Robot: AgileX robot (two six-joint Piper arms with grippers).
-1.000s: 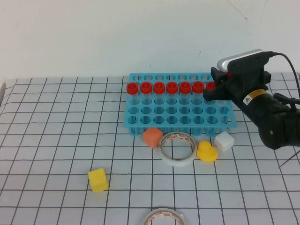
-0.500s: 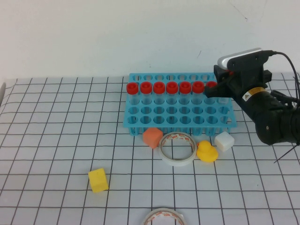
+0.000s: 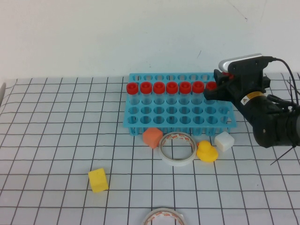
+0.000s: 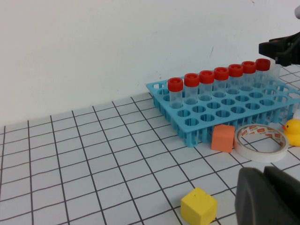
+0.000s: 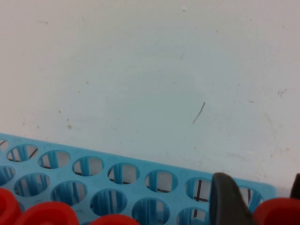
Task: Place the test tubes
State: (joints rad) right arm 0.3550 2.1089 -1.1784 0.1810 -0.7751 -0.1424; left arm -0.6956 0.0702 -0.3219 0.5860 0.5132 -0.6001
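A blue test tube rack stands at the back of the grid mat, with a row of several red-capped tubes upright in it. My right gripper is at the right end of that row, shut on one more red-capped tube whose cap is higher than the others. In the right wrist view a dark finger sits beside the red cap over the rack holes. The left gripper is out of the high view.
In front of the rack lie an orange cube, a tape roll, a yellow duck and a white cube. A yellow cube sits front left. A second tape roll is at the front edge.
The right arm shifted slightly to the right and settled; the held tube stays at the right end of the row. Everything else is still.
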